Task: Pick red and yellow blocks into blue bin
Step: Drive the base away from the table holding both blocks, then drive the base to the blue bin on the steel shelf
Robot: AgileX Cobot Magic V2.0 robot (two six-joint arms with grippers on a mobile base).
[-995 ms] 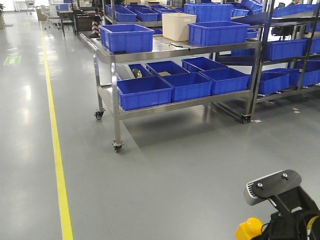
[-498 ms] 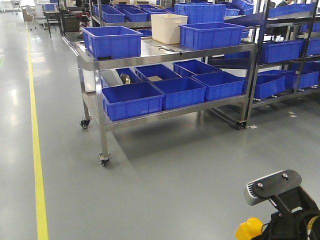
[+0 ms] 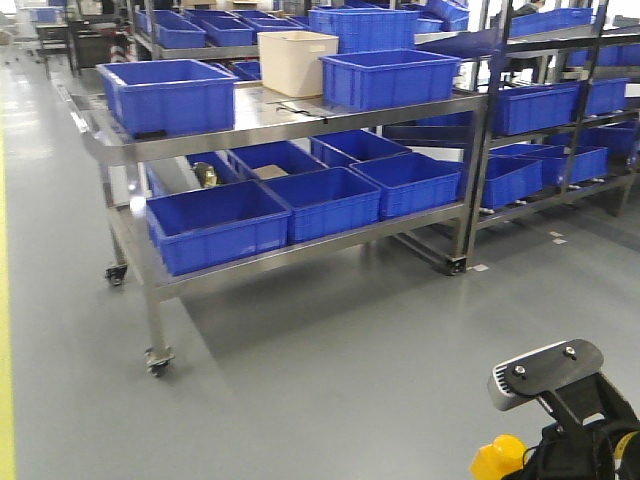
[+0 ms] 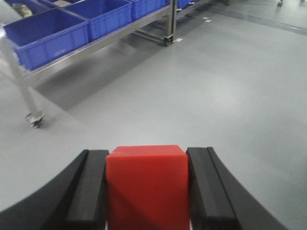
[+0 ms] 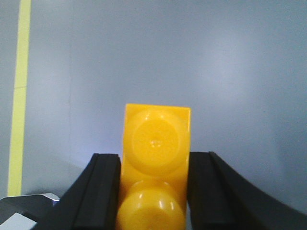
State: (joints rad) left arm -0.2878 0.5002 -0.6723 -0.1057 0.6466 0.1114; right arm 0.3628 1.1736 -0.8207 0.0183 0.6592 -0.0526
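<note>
My left gripper [image 4: 147,157] is shut on the red block [image 4: 146,189], a plain cube held above the grey floor. My right gripper [image 5: 153,160] is shut on the yellow block [image 5: 156,143], a brick with two round studs facing the camera. The yellow block [image 3: 497,460] also shows at the bottom right of the front view, beside the right arm's camera mount [image 3: 545,375]. Blue bins stand on a steel cart [image 3: 300,115] ahead, one blue bin [image 3: 165,100] at the top shelf's left end and another [image 3: 390,80] at its right. I cannot tell which is the task's.
A beige tub [image 3: 295,62] stands between the two top bins. Several more blue bins fill the cart's lower shelf [image 3: 215,225] and the racks [image 3: 540,105] to the right. Grey floor lies between me and the cart. A yellow floor line [image 3: 4,330] runs along the left edge.
In the front view the cart and racks have slid left and grown nearer, and the yellow floor line has moved to the left edge. The yellow block stays at the bottom right.
</note>
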